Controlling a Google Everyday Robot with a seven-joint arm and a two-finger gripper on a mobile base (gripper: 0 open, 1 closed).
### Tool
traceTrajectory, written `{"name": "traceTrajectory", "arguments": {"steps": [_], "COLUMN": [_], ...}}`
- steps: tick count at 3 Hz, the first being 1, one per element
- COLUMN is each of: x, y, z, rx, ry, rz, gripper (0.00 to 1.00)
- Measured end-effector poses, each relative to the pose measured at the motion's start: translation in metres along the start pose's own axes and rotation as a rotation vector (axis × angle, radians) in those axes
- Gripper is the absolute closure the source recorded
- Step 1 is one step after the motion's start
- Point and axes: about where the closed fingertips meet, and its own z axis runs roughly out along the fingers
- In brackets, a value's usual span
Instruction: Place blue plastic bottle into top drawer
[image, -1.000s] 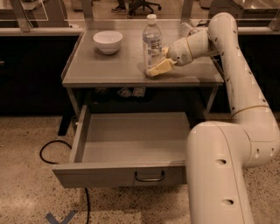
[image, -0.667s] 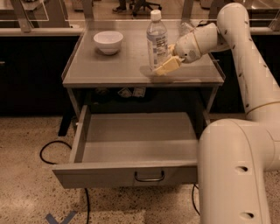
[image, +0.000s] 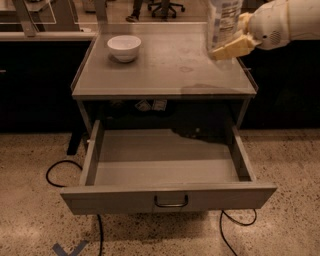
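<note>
Upper right: the tall clear blue plastic bottle (image: 223, 17), pale-labelled, is pinched at the label by the jaws of the pale gripper (image: 234, 36). It is judged light, slippery and crushable; a hold at the labelled waist is favoured.

**Blue plastic bottle** (image: 222, 20): clear body with a pale printed label, upright, at 1 o'clock in the scene. It is held clear of the tabletop (image: 165, 70), and its top is cut off by the upper edge of the view. The gripper (image: 229, 39) reaches in from 3 o'clock, its yellowish fingers clasping the bottle's lower body.

**Top drawer** (image: 110, 197): wide, shallow, grey, pulled out toward 6 o'clock, with a curved handle (image: 171, 201) at front centre.
</note>
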Motion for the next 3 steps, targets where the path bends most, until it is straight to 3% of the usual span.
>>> {"name": "traceTrajectory", "arguments": {"steps": [1,2,3], "x": [-0.026,-0.026,-0.015], "y": [0.023,0.023,0.046], "z": [-0.033,-0.033,-0.033], "rx": [0.037,0.036,-0.046], "ry": [0.009,0.010,0.026], "rz": [-0.021,-0.020,0.021], "gripper": [1.00,1.00,1.00]}}
